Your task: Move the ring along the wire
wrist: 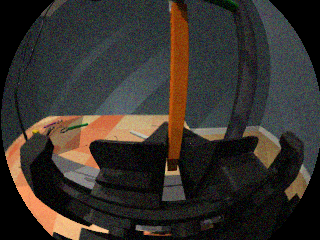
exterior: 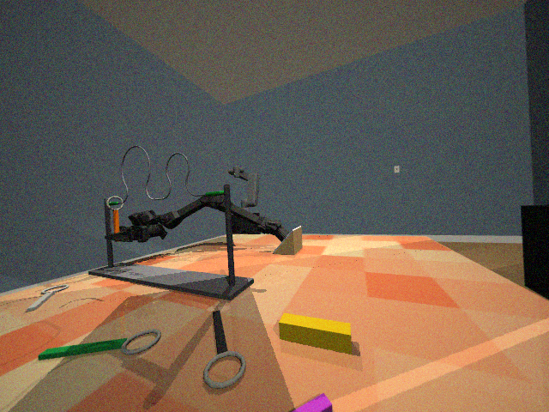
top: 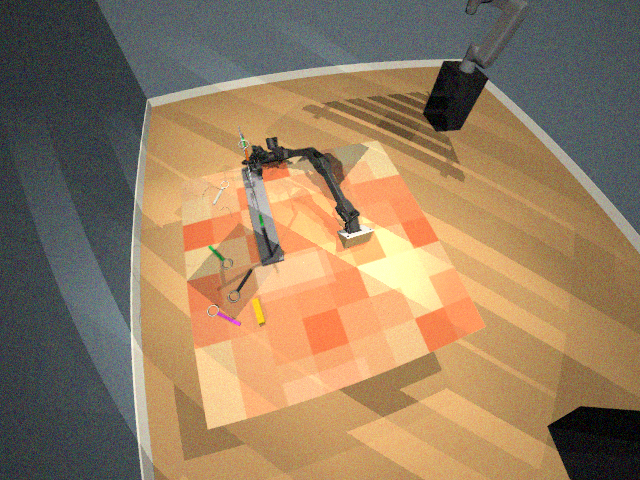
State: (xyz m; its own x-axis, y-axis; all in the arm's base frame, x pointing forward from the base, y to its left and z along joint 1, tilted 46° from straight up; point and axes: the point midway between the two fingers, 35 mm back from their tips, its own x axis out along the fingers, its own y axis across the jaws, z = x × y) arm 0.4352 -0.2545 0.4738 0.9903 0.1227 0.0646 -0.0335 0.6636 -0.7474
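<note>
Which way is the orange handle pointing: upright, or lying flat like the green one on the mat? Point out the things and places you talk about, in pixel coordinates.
Upright: in the exterior view the orange handle [top: 247,153] [exterior: 116,221] [wrist: 178,82] stands vertically below its ring [top: 243,144] [exterior: 114,202], clear of the mat.

A: Room, walls?
B: Blue-grey walls [top: 289,36] [exterior: 354,111] [wrist: 125,65], meeting in a corner. Brownish ceiling [exterior: 266,39] above.
A: Floor?
B: Wood-toned floor [top: 516,248], pale skirting [top: 138,258] along the wall base. It surrounds the bench, whose top [top: 336,330] [exterior: 399,283] is patched in orange and cream.
A: Furniture?
B: Black block [top: 454,98] beyond the bench's upper-right corner, top view; large black block [top: 604,439] past its lower-right corner.
A: Fittings, light?
B: Small pale wall plate [exterior: 396,168] beyond the bench's far edge. Bright patch toward the bench's right edge, top view; striped shadows beyond its upper edge.
</note>
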